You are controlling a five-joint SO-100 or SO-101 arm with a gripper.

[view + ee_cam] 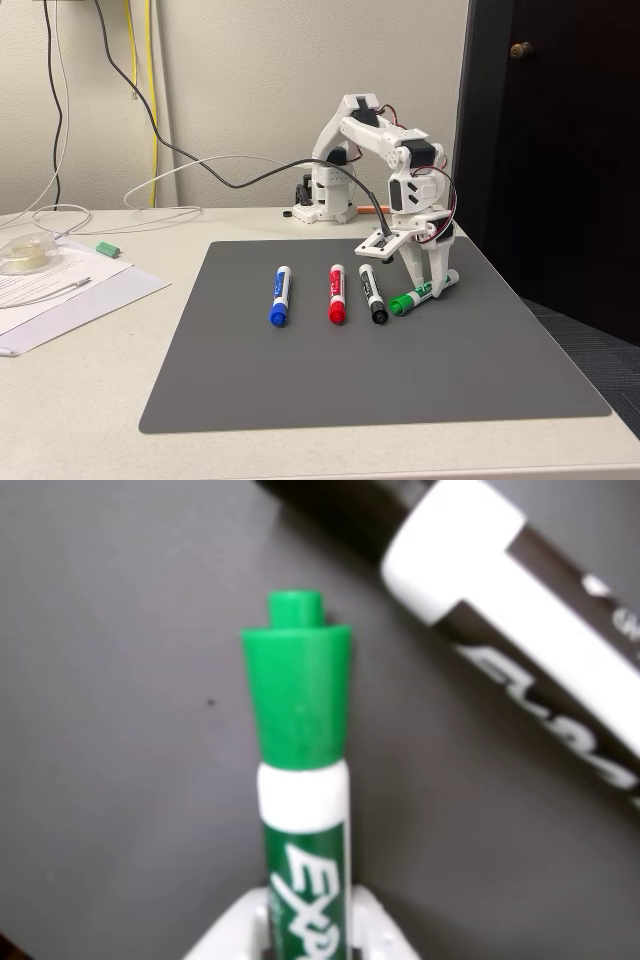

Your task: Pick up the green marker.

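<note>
Dark grey mat on a beige table, white wall behind.

The green marker has a green cap, a white barrel and a green label with white lettering. Beside it the black marker is black and white; the red marker and the blue marker have matching caps and labels. The mat is dark grey, the desk off-white, the end effector white.
</note>
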